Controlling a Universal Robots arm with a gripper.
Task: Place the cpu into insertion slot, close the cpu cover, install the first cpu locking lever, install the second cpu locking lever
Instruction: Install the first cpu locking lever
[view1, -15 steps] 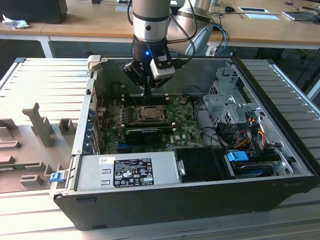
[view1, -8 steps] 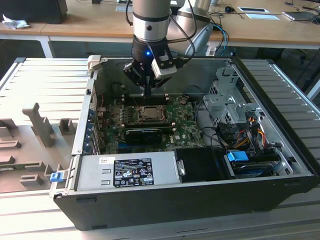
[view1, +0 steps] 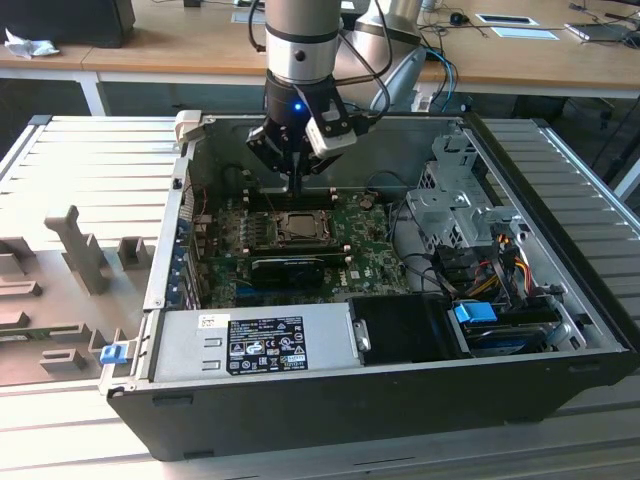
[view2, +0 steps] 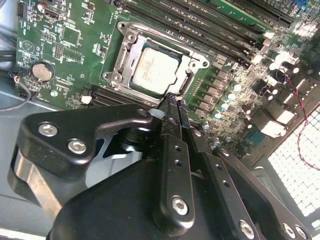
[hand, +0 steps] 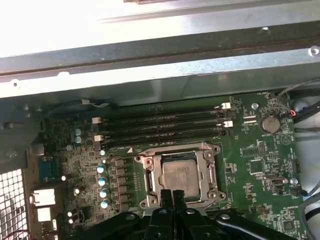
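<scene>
Inside the open computer case (view1: 560, 330), on the grey ribbed table (view1: 90, 160), I see the arm reaching straight down over the green motherboard (view1: 370, 235). The gripper (view1: 296, 188) has its two dark fingers pressed together with nothing between them. In both wrist views its tips (view2: 173, 98) (hand: 171, 192) stand at the edge of the processor socket; I cannot tell whether they touch it. The cpu (view2: 156, 70) (hand: 179, 176), a dull silver square, lies flat in the socket, and the cpu cover (hand: 153, 176) lies down around it as a grey metal frame. Just beside the socket run the long black memory slots (hand: 165, 122). A round coin battery (hand: 271, 123) sits further along the board, and a row of small capacitors (hand: 102, 180) lines the socket's other side. In the second wrist view the gripper's black body hides the near part of the board. In the exterior view a silver power supply (view1: 255, 340) fills the case's near edge, and a metal drive cage (view1: 450, 200) with bundled cables (view1: 490, 260) stands toward the exterior view's right.
</scene>
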